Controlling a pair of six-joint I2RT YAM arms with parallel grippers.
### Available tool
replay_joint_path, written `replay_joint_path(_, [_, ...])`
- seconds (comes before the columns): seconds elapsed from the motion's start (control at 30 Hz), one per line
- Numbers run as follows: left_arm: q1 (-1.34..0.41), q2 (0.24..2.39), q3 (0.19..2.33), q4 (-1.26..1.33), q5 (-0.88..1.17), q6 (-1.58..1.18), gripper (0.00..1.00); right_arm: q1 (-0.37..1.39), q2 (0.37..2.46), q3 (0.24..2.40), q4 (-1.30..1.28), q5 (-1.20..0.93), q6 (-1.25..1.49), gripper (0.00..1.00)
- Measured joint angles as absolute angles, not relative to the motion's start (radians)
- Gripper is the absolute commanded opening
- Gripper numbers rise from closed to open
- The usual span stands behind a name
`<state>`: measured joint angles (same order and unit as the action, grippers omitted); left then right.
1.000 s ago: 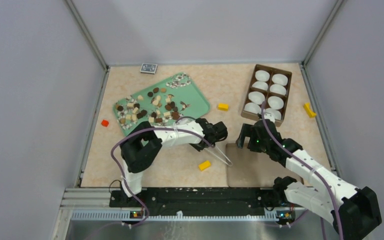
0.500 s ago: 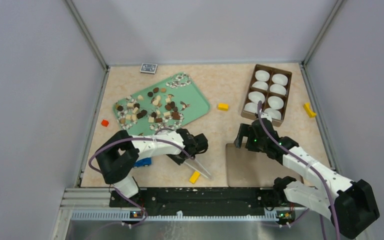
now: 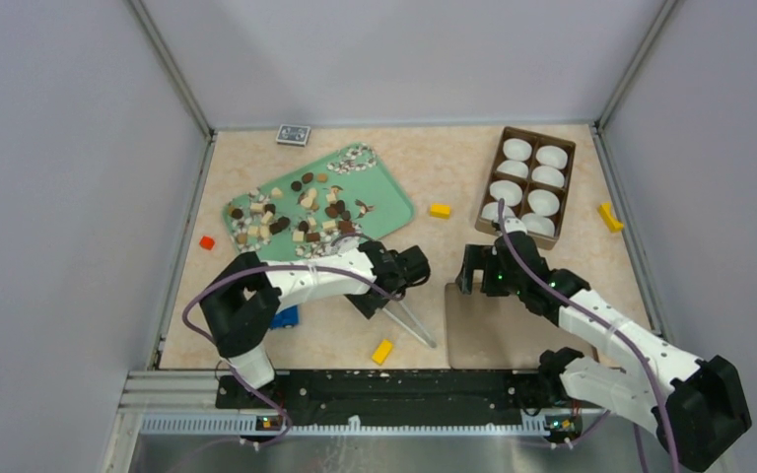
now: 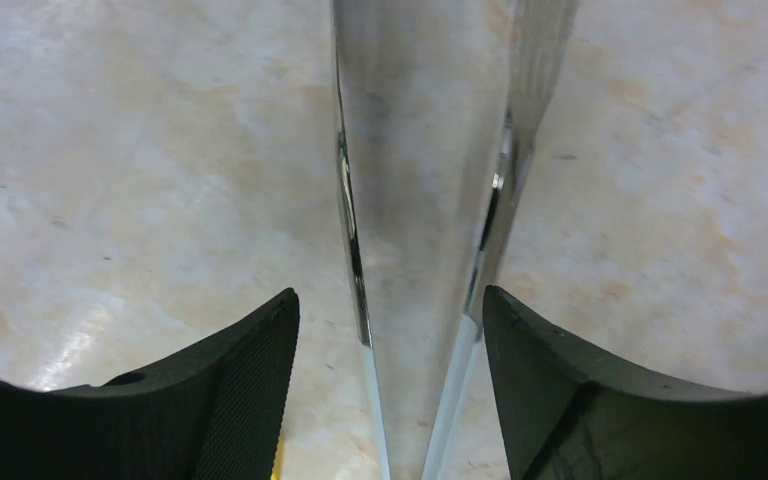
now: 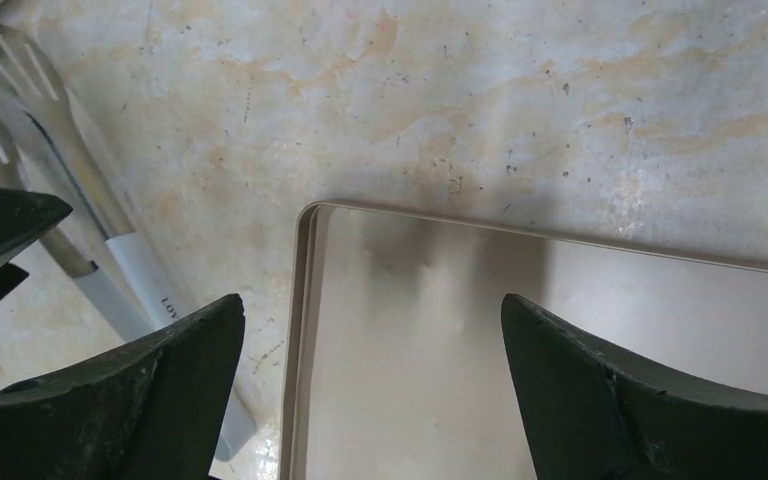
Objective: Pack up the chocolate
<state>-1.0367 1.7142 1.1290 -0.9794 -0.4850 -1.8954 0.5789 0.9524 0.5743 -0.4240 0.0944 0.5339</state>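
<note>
Many small brown and cream pieces of chocolate [image 3: 301,209] lie scattered on a green tray [image 3: 386,202] at the back left. A brown box [image 3: 529,182] of white cups stands at the back right. Metal tongs [image 3: 412,322] with white grips lie on the table in the middle. My left gripper [image 3: 386,294] [image 4: 390,295] is open astride the tongs [image 4: 352,250], and its left finger stands apart from the nearer tong arm. My right gripper [image 3: 471,279] [image 5: 372,300] hangs open over the left edge of a flat beige lid [image 3: 493,335] [image 5: 560,350], holding nothing.
Yellow blocks lie at the front centre [image 3: 382,351], beside the box [image 3: 440,210] and by the right wall [image 3: 609,217]. A blue toy car [image 3: 283,317] sits under the left arm. A red block [image 3: 207,241] and a small patterned packet [image 3: 294,134] are at the left and back.
My left gripper swung left and nearer with the tongs, came partly back, and its jaws have opened. The front yellow block was pushed nearer. The right gripper edged left.
</note>
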Motion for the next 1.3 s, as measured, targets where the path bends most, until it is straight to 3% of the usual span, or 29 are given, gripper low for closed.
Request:
replay_joint_path(0.23, [-1.037,1.624,1.223,-0.928,-0.507,-1.721,0.83,0.643,0.877,0.574,-0.416,0.104,0.496,0.97])
replay_joint_path(0.47, [-1.005,1.214,1.174,-0.86,-0.55,-1.537,0.84,0.782,0.869,0.576,-0.364,0.146,0.467,0.96])
replay_joint_path(0.6, [-0.939,1.052,1.134,-0.901,-0.579,-1.454,0.86,0.959,1.023,0.649,-0.363,0.232,0.44,0.97])
replay_joint_path(0.73, [-0.876,0.966,1.114,-0.996,-0.602,-1.391,0.97,1.093,1.242,0.773,-0.351,0.288,0.415,0.97])
replay_joint_path(1.03, [-0.845,0.787,1.053,-1.131,-0.619,-1.331,0.99,1.137,1.501,0.851,-0.299,0.286,0.383,0.97])
replay_joint_path(1.23, [-0.845,0.773,1.026,-1.147,-0.619,-1.326,0.99,1.157,1.618,0.859,-0.242,0.295,0.366,0.76])
replay_joint_path(1.3, [-0.845,0.785,1.024,-1.148,-0.618,-1.318,0.99,1.161,1.638,0.859,-0.208,0.303,0.369,0.75])
